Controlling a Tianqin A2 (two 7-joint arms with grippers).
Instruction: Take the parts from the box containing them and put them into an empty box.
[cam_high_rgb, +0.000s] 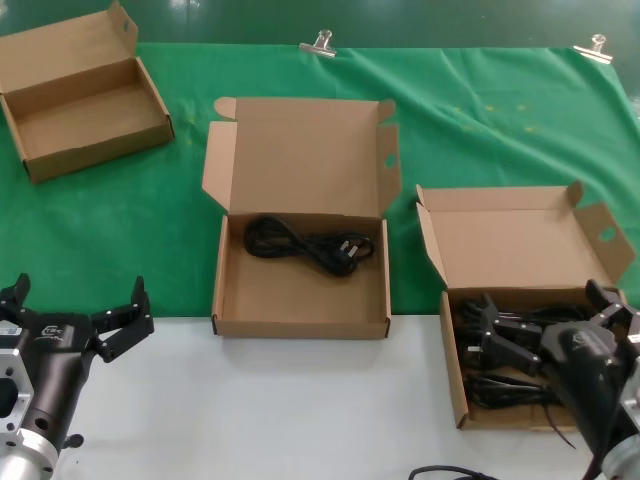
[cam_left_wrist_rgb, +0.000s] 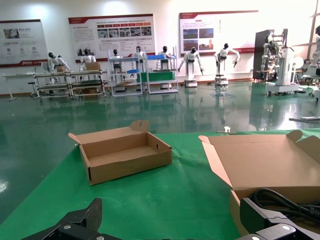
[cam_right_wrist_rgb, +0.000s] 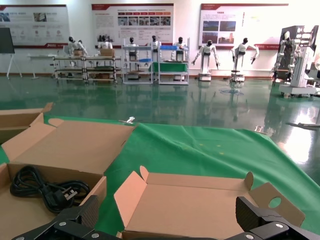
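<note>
The source box (cam_high_rgb: 520, 250) stands at the right, with angled lid wings and a round hole, and holds several black power cords (cam_high_rgb: 500, 385). My right gripper (cam_high_rgb: 541, 303) hovers open and empty just above those cords. In the right wrist view the right gripper (cam_right_wrist_rgb: 167, 210) frames this box's lid (cam_right_wrist_rgb: 200, 205), and the cords below are hidden. The near-square box (cam_high_rgb: 300, 327) in the middle holds one cord (cam_high_rgb: 300, 243), which also shows in the right wrist view (cam_right_wrist_rgb: 45, 187). My left gripper (cam_high_rgb: 80, 290) is open and empty at the front left, and in the left wrist view (cam_left_wrist_rgb: 170, 215) it is over green cloth.
A smaller, narrower cardboard box (cam_high_rgb: 85, 110) sits at the far left and also shows in the left wrist view (cam_left_wrist_rgb: 125, 155). Green cloth (cam_high_rgb: 480, 120) covers the table's back, held by two metal clips (cam_high_rgb: 318, 43). The front strip is white (cam_high_rgb: 300, 410). My own black cable (cam_high_rgb: 450, 472) lies at the front edge.
</note>
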